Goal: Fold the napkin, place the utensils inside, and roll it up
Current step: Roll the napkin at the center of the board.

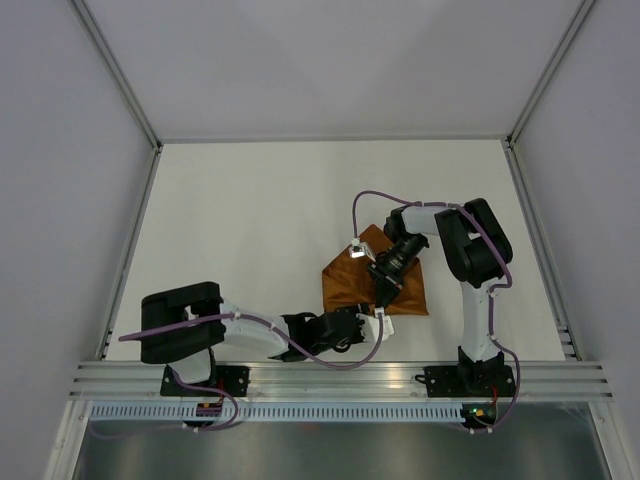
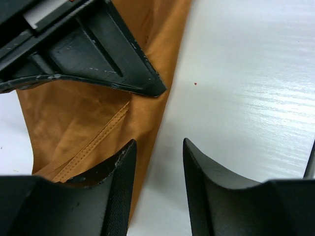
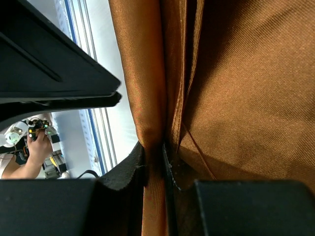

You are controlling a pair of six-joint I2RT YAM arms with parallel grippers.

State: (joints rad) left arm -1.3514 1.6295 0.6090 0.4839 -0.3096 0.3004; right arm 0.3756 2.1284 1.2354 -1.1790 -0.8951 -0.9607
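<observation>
Orange-brown napkin [image 1: 345, 285] lies bunched on the desk [image 1: 250, 220], right of centre and near the front. The right gripper [image 3: 154, 158] is pinched tight on a raised fold of it, its arm bent over from above. The left arm stretches low along the near edge. The left gripper [image 2: 157, 162] is narrowly parted, straddling the napkin's edge and gripping nothing.

Your right pincer [image 1: 385, 298] meets the folded orange-brown napkin [image 1: 345, 285] from above on the white table [image 1: 250, 220], while your left pincer [image 1: 368, 323] lies low at the cloth's near edge, close beside the other.
</observation>
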